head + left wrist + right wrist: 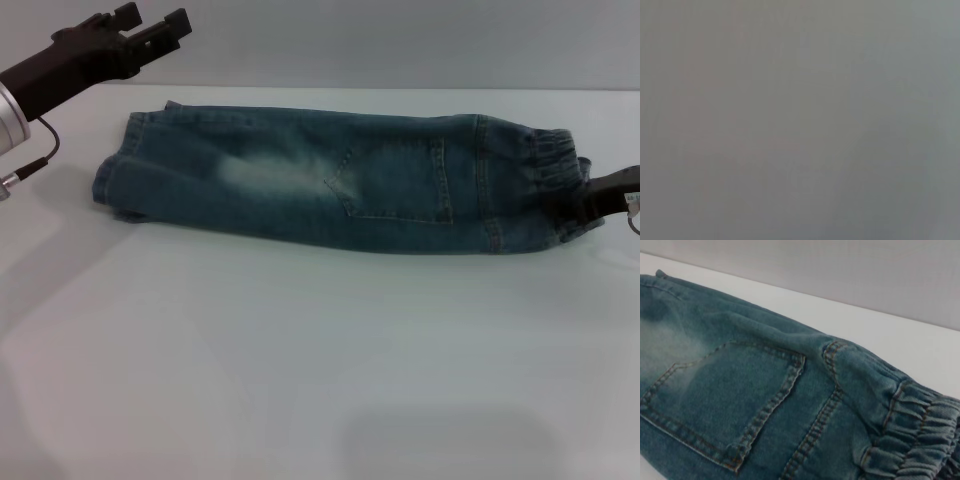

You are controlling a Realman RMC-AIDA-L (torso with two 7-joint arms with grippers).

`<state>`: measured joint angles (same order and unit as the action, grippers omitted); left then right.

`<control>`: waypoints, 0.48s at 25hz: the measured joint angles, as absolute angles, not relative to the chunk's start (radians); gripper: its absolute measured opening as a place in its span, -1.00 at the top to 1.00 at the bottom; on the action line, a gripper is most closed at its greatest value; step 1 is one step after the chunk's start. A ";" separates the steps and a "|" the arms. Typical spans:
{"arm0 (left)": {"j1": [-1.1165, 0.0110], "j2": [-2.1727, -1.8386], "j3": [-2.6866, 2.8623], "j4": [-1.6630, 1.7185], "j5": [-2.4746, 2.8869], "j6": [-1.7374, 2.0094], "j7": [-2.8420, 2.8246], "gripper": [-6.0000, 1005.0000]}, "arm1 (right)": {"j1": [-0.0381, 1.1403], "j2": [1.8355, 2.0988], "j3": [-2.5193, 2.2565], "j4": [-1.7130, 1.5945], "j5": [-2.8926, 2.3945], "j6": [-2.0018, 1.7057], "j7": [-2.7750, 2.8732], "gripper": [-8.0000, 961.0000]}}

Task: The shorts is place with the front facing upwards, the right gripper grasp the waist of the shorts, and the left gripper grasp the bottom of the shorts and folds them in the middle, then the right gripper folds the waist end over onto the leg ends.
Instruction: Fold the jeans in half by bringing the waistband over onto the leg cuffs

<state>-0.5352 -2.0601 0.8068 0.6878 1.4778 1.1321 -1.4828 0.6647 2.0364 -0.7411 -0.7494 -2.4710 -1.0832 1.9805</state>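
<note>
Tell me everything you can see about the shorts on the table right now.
The shorts are blue denim with a pale faded patch, tan stitching and a patch pocket facing up. They lie flat on the white table, already folded lengthwise into one long strip. The hems point toward the robot's left, the gathered elastic waist toward its right. The right gripper is at the waist; the left gripper hangs above the hem end, apart from the cloth.

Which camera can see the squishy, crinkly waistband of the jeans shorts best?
The right wrist view: the waistband fills its corner up close, so every pucker and stitch shows. The head view shows the waistband small, at the shorts' far end by the right gripper. The left wrist view shows none.
</note>
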 joint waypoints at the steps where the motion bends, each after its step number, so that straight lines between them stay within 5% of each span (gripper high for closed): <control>1: -0.534 -2.060 0.807 0.687 1.478 1.136 -1.477 -0.66 | 0.665 2.036 -0.740 -0.750 -2.470 -1.084 1.980 0.27; 9: -0.539 -2.060 0.831 0.661 1.483 1.168 -1.412 -0.66 | 0.635 2.029 -0.728 -0.842 -2.409 -1.237 1.981 0.75; 12: -0.539 -2.061 0.911 0.659 1.482 1.154 -1.363 -0.66 | 0.602 2.023 -0.694 -0.963 -2.342 -1.423 1.996 0.79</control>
